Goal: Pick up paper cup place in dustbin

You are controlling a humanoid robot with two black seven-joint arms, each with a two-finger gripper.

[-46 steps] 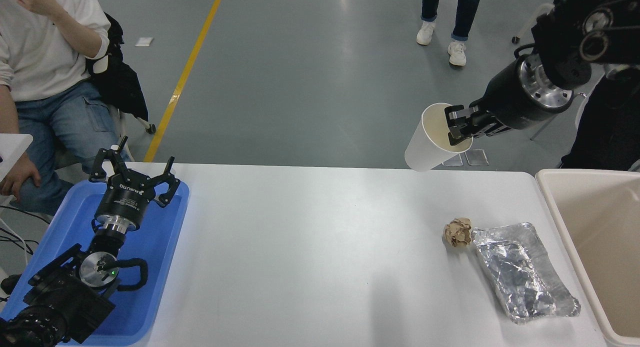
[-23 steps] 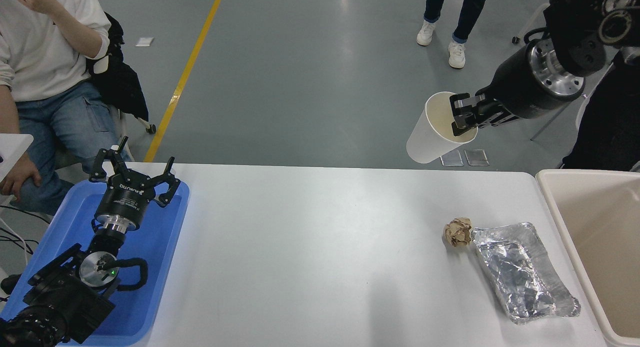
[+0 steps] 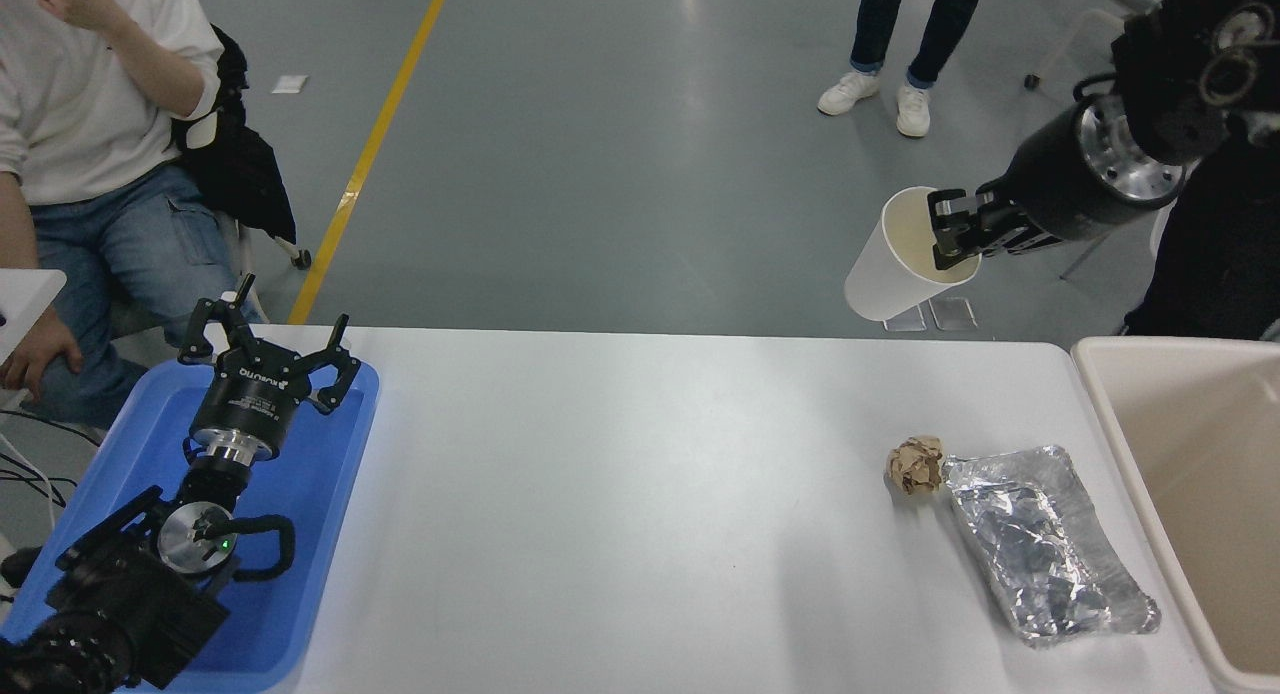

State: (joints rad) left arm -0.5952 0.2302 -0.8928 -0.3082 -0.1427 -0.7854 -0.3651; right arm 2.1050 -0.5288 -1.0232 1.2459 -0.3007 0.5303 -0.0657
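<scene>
Take the bin (image 3: 1105, 394) as your reference: it stands at the table's right end, mouth up, only its left wall and part of its floor in view. The right gripper (image 3: 950, 242) hangs in the air beyond the table's far edge, up and to the left of the bin's far left corner, and its fingers are pinched on the rim of the cup (image 3: 905, 259), one finger inside the mouth and the other outside the wall. The cup is clear of the table and tilted: its long axis runs from the open mouth at the gripper down and leftward to the closed base, so the base points away from the bin. The bin lies to the right of the gripper and nearer to you, lower than the cup. Judge the coming move as a carry rightward and toward you until the whole cup, base included, is over the bin's opening; since the base trails on the far side from the bin, allow for it before you release. The left gripper (image 3: 265, 349) is parked well left of the bin over the blue tray (image 3: 340, 534), fingers spread and holding nothing. The right arm is the nearer one to the bin.
</scene>
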